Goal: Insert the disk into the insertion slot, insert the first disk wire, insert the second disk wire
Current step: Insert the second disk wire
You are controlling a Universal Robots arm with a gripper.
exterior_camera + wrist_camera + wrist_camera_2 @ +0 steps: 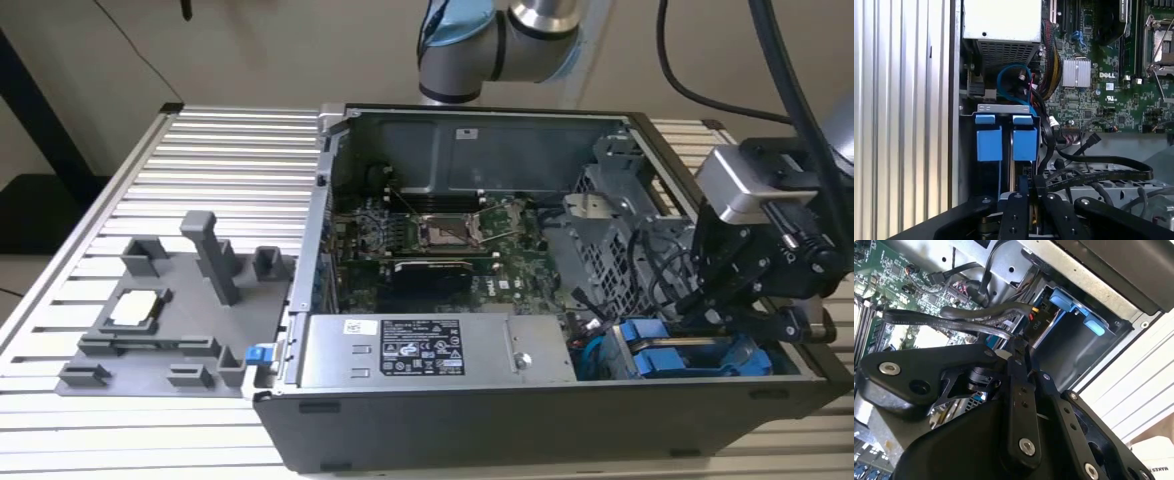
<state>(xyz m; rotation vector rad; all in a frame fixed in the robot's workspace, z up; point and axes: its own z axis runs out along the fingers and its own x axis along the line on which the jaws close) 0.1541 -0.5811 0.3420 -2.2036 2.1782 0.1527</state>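
Exterior view: gripper lowered inside case beside disk.

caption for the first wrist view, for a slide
Gripper shut on a connector beside two blue-ended carriers in the drive cage.

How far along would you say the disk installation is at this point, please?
Done, it seems: two blue-ended carriers sit side by side in the drive cage. In hand: the end effector is down beside them among black cables. Whether either disk wire is plugged in can't be told.
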